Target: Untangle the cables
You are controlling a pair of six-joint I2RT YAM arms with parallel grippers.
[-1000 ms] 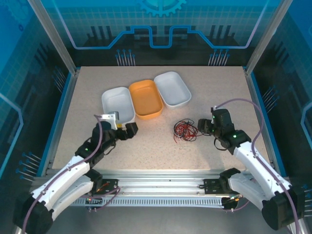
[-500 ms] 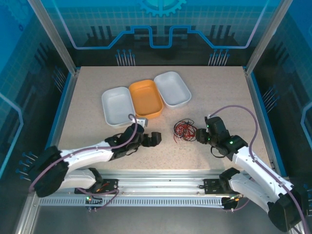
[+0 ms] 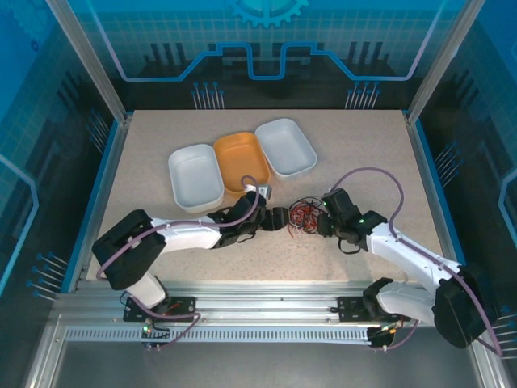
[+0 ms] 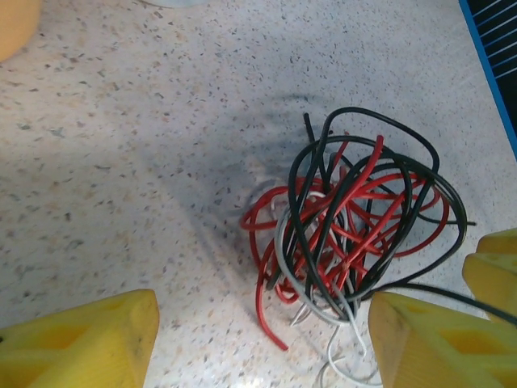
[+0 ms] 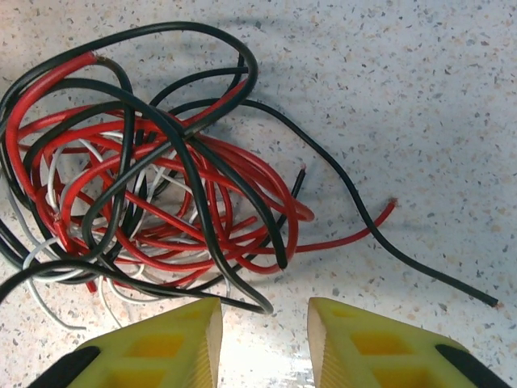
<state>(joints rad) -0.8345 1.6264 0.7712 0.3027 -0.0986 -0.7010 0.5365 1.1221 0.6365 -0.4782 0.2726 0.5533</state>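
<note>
The cables [image 3: 305,216] lie on the table as one tangled bunch of red, black and white wire. My left gripper [image 3: 283,219] sits at the bunch's left side and my right gripper [image 3: 325,224] at its right side. In the left wrist view the cables [image 4: 355,234] lie just ahead of my left gripper [image 4: 262,343], which is wide open; a red end and white loops reach between its fingers. In the right wrist view the cables [image 5: 153,186] lie ahead and left of my right gripper [image 5: 262,335], open over bare table, with a black loop at the left fingertip.
Three trays stand behind the bunch: a white tray [image 3: 195,176], an orange tray [image 3: 241,164] and another white tray [image 3: 285,147]. A black wire end [image 5: 452,279] trails off to the right. The right gripper's yellow fingers [image 4: 494,263] show at the left wrist view's right edge.
The left arm has swung right across the table until its gripper reached the bunch. The right gripper has moved left up to the bunch. The cables have not visibly shifted.
</note>
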